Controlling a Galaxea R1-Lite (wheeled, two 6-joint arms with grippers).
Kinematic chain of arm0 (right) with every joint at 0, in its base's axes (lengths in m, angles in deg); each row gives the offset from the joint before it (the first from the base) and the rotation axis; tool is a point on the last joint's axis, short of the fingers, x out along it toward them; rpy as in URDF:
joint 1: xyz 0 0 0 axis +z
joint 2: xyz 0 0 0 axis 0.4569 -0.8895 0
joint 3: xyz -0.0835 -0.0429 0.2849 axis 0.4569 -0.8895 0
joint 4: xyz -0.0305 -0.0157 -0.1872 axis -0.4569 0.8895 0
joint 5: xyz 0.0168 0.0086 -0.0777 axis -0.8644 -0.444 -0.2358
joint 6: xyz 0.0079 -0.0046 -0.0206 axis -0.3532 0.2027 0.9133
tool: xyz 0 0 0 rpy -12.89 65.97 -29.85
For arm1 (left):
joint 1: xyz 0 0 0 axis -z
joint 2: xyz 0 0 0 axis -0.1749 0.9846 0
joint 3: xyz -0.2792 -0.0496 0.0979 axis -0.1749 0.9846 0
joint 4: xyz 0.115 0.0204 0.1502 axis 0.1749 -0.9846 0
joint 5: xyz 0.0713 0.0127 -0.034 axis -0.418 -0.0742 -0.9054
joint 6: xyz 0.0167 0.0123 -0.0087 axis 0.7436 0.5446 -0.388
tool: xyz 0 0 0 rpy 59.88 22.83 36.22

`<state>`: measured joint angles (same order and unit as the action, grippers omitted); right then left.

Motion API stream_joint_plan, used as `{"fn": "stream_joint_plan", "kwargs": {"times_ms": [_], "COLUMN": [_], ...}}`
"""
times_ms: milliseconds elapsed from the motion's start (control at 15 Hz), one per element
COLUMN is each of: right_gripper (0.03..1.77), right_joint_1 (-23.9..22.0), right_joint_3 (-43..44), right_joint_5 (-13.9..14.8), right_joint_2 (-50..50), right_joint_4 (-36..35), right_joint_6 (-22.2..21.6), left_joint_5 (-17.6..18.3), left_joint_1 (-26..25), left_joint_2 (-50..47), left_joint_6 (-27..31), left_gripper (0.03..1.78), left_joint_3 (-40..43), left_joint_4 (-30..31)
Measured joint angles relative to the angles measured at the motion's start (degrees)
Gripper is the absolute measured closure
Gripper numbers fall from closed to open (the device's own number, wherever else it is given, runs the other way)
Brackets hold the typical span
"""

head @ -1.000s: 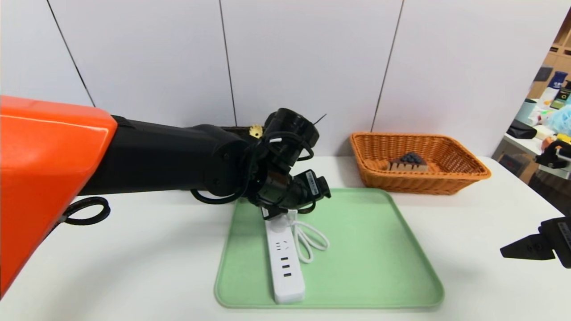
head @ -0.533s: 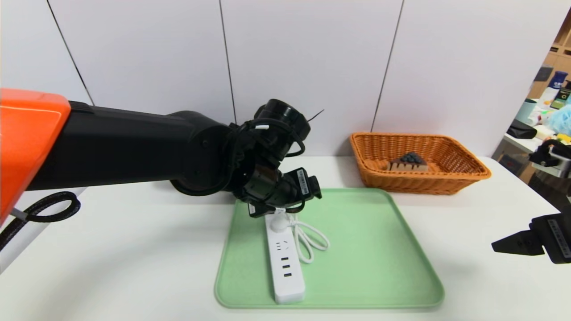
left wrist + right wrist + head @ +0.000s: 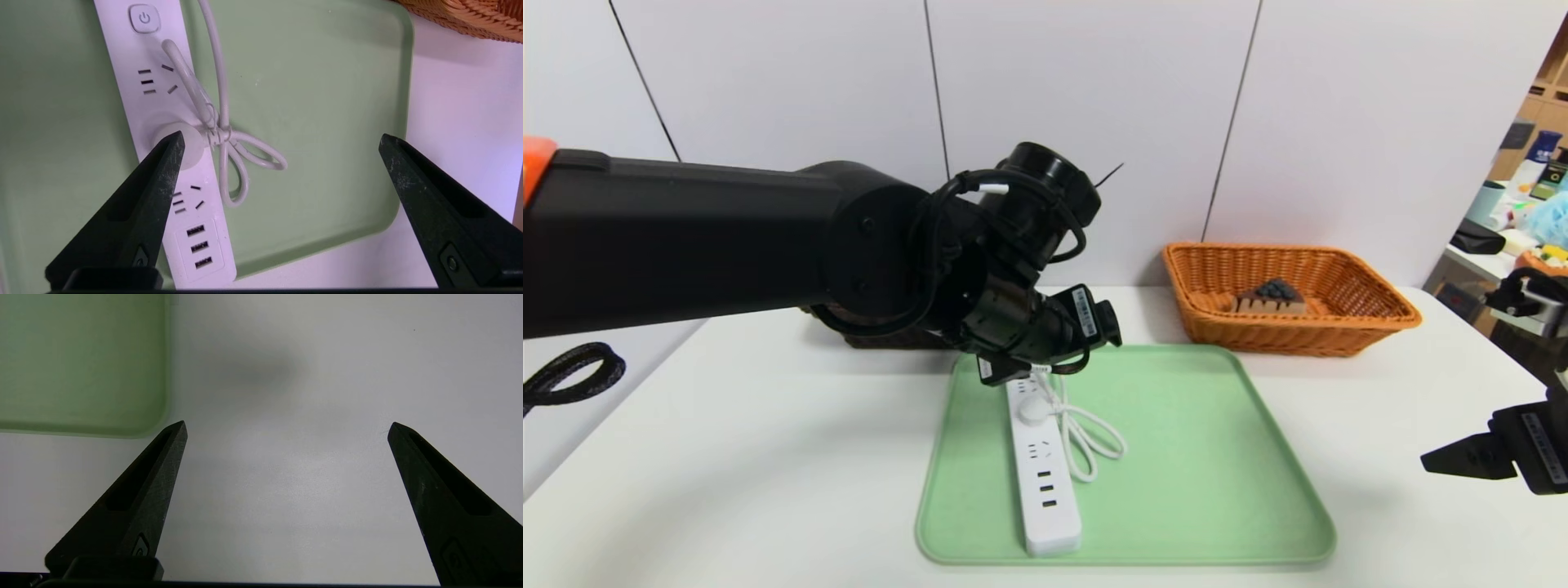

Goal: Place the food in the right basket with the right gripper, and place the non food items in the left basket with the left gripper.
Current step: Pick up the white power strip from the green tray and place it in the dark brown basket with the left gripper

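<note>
While the black left gripper with pointed fingers (image 3: pixel 282 141) hangs over the green rectangular tray (image 3: pixel 1201 457), fingers spread wide, nothing between them, the long white plastic power strip (image 3: pixel 1049 498) lies on that tray, its white cord (image 3: pixel 1107 447) looped beside it. Chocolate-topped cake slice (image 3: pixel 1270 298) sits inside the orange-tan wicker basket (image 3: pixel 1282 335). Black right gripper (image 3: pixel 288 424): parked above white table (image 3: pixel 1405 531), fingers apart.

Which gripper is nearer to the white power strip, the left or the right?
Left. The left gripper is above it; the right gripper is beyond the tray's right side.
</note>
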<state>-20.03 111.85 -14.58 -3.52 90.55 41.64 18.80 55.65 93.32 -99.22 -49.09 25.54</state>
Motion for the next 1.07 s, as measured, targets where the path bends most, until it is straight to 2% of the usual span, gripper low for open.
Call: {"fn": "stream_joint_plan", "kwargs": {"times_ms": [333,533,1067], "right_gripper": [0.10,0.10,0.10], "right_joint_1": [0.11,0.11,0.45], "right_joint_3": [-0.41,-0.23,0.18], "right_joint_5": [0.07,0.72,1.32], "right_joint_2": [-0.24,-0.30,-0.49], "right_joint_4": [-0.05,-0.07,-0.11], "right_joint_6": [0.00,0.21,0.26], "left_joint_5": [0.46,0.46,0.46], "left_joint_1": [3.23,3.82,3.91], "left_joint_2": [0.04,1.10,4.47], "left_joint_6": [-3.80,-3.69,-3.75], "left_gripper": [0.12,0.12,0.12], "left_joint_3": [-0.57,-0.66,-1.24], "left_joint_4": [-1.38,-3.10,-2.62]}}
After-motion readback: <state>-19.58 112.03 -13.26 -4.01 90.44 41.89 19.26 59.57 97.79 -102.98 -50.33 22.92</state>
